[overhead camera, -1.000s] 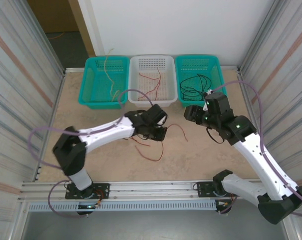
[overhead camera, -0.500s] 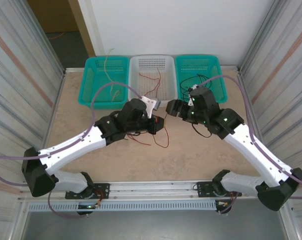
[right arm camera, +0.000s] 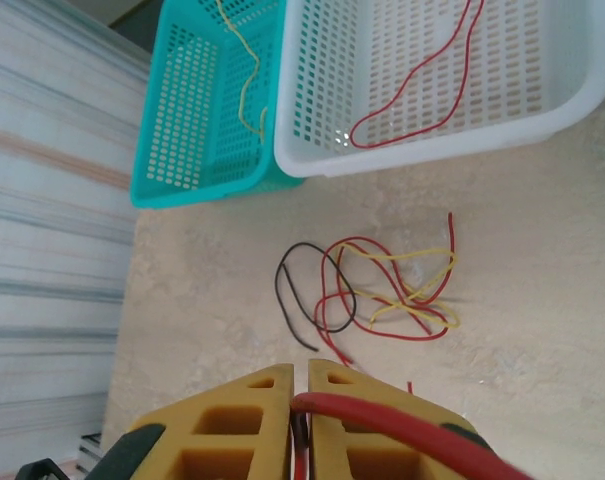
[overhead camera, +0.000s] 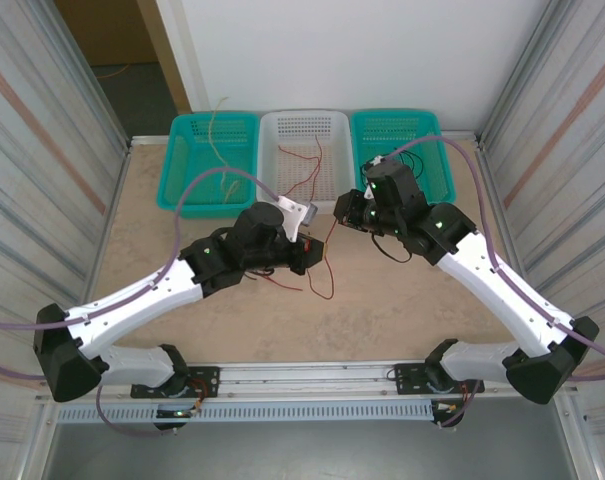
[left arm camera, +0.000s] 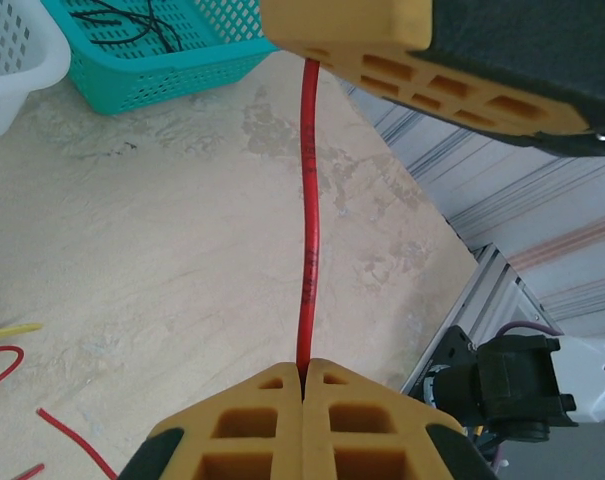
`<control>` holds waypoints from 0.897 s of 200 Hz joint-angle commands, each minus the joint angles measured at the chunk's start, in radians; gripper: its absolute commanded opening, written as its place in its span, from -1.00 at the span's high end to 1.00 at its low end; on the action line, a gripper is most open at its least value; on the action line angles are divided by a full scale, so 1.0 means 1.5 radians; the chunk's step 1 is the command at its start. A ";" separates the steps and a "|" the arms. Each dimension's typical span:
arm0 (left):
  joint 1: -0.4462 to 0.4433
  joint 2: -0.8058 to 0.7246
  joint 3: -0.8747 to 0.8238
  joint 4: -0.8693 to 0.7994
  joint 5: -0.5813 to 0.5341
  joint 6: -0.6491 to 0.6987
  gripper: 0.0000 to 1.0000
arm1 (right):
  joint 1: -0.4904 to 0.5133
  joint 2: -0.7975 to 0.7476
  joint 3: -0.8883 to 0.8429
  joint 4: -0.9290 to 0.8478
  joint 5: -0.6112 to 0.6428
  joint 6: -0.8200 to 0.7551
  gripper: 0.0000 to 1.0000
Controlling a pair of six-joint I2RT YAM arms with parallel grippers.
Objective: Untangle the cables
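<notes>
Over the pale tabletop (overhead camera: 412, 300), left gripper (left arm camera: 303, 368) and right gripper (right arm camera: 300, 375) are both clenched on one red cable (left arm camera: 308, 220) stretched between them, and they'd best pull apart slowly and level so it slides clear of the tangle (right arm camera: 382, 290) lying near the white basket (right arm camera: 432, 150).

1. 3 baskets, the left teal basket (overhead camera: 214, 116), white basket (overhead camera: 304, 114) and right teal basket (overhead camera: 397, 113), wall off the table's top edge.
2. The left arm (overhead camera: 152, 290) and right arm (overhead camera: 492, 275) slant in from the lower corners to centre frame.
3. A taut red cable (left arm camera: 308, 240) bars the gap between their tips.
4. Loose cables (right arm camera: 382, 285) litter mid-table.
5. Bare tabletop (overhead camera: 142, 230) lies open at left and lower middle.
</notes>
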 commanded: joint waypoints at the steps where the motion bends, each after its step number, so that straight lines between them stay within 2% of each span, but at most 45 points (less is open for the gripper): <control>1: -0.004 -0.009 -0.005 0.009 0.017 0.032 1.00 | 0.003 0.003 0.021 -0.006 0.002 -0.033 0.93; 10: -0.004 -0.005 -0.003 0.011 0.027 0.038 1.00 | 0.003 0.004 0.023 0.000 -0.003 -0.042 1.00; 36: -0.004 0.010 0.004 0.011 0.054 0.058 1.00 | 0.005 0.009 0.031 0.014 -0.016 -0.067 1.00; 75: -0.003 0.016 0.008 0.000 0.040 0.061 1.00 | 0.003 0.038 0.075 0.008 -0.021 -0.092 1.00; 91: -0.003 0.011 -0.001 0.003 0.023 0.047 0.33 | 0.003 0.050 0.096 0.017 -0.027 -0.095 1.00; 99: -0.003 0.009 -0.008 0.010 0.022 0.042 0.19 | 0.000 0.058 0.111 0.020 -0.030 -0.098 1.00; 112: -0.001 0.009 -0.021 0.029 0.028 0.034 0.09 | -0.004 0.072 0.135 0.024 -0.041 -0.098 1.00; 158: 0.008 0.024 -0.021 0.056 0.033 0.025 0.14 | -0.010 0.089 0.170 0.044 -0.073 -0.085 1.00; 179: 0.019 0.029 -0.021 0.074 0.041 0.019 0.27 | -0.027 0.075 0.156 0.056 -0.093 -0.061 1.00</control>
